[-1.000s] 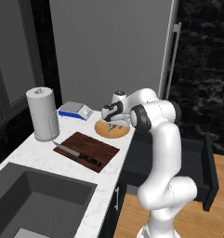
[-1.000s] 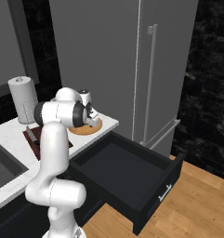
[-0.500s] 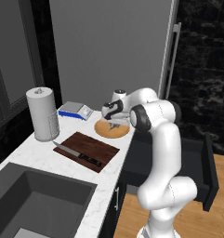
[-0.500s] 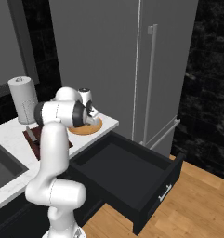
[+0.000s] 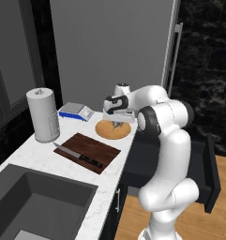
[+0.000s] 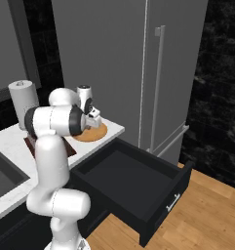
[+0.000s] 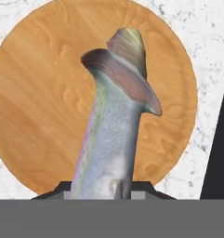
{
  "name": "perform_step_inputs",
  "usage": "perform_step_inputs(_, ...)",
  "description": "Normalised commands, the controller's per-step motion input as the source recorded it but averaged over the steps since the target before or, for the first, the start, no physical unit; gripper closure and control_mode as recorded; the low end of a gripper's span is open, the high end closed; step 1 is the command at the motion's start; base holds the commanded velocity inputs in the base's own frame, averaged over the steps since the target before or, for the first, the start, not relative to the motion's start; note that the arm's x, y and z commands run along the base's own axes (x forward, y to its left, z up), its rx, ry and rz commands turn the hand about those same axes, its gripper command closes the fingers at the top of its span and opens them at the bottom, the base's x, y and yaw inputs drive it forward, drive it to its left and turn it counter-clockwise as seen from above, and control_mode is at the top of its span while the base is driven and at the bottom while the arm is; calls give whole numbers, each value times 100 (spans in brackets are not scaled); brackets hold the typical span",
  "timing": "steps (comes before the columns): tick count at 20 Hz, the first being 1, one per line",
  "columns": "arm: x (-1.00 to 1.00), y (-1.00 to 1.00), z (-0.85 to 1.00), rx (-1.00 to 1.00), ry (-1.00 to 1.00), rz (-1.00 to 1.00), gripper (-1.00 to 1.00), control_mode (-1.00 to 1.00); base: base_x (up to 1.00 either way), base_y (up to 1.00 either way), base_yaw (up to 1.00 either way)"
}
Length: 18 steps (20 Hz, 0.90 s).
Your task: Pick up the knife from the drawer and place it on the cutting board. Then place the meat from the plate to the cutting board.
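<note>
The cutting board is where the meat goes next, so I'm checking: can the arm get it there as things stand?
Probably yes. The claw is shut on the meat over the plate; the cutting board lies beside it.

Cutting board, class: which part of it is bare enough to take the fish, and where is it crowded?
The cutting board is bare along its far side, toward the plate and the scale. Its near edge is crowded: the knife lies along it. The fish is in the shut jaws over the plate.
</note>
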Motion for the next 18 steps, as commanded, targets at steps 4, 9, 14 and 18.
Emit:
perform_step_inputs(4,-100,0,44,0,-3,31,100,-100,0,0,0)
perform_step_inputs(9,-100,10,51,0,-2,50,100,-100,0,0,0)
perform_step_inputs(14,-93,23,45,0,0,58,100,-100,0,0,0)
perform_step_inputs(18,-51,28,29,0,0,53,100,-100,0,0,0)
